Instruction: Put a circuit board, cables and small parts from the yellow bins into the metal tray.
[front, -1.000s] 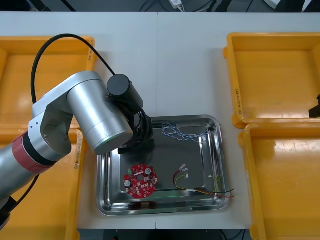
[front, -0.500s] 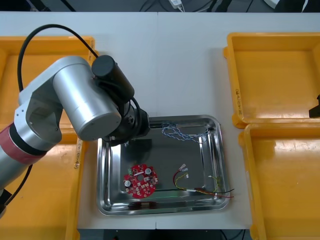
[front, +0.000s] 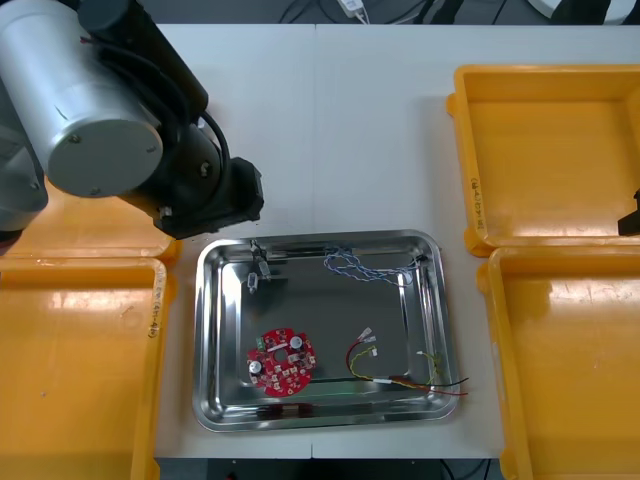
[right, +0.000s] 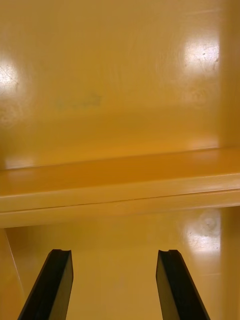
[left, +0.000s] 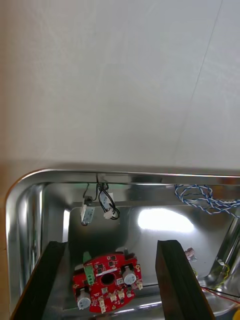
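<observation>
The metal tray (front: 215, 400) holds a round red circuit board (front: 281, 361), a twisted blue and white cable (front: 355, 265), a red and yellow cable (front: 400, 378) and a short black cable (front: 258, 266) in its far left corner. My left arm's wrist (front: 205, 190) hangs over the table just beyond that corner. My left gripper (left: 111, 245) is open and holds nothing, with the circuit board (left: 106, 281) between its fingers far below and the black cable (left: 102, 202) beyond. My right gripper (right: 114, 252) is open over a yellow bin (right: 120, 190).
Two yellow bins (front: 550, 150) (front: 570, 360) stand right of the tray and two (front: 70, 370) (front: 60, 225) left of it, the far one under my left arm. Bare white table (front: 340, 130) stretches beyond the tray. My right arm's tip (front: 632, 215) shows at the right edge.
My left arm has drawn back up and to the left, off the tray. The black cable now lies uncovered in the tray's far left corner. The right arm has stayed still.
</observation>
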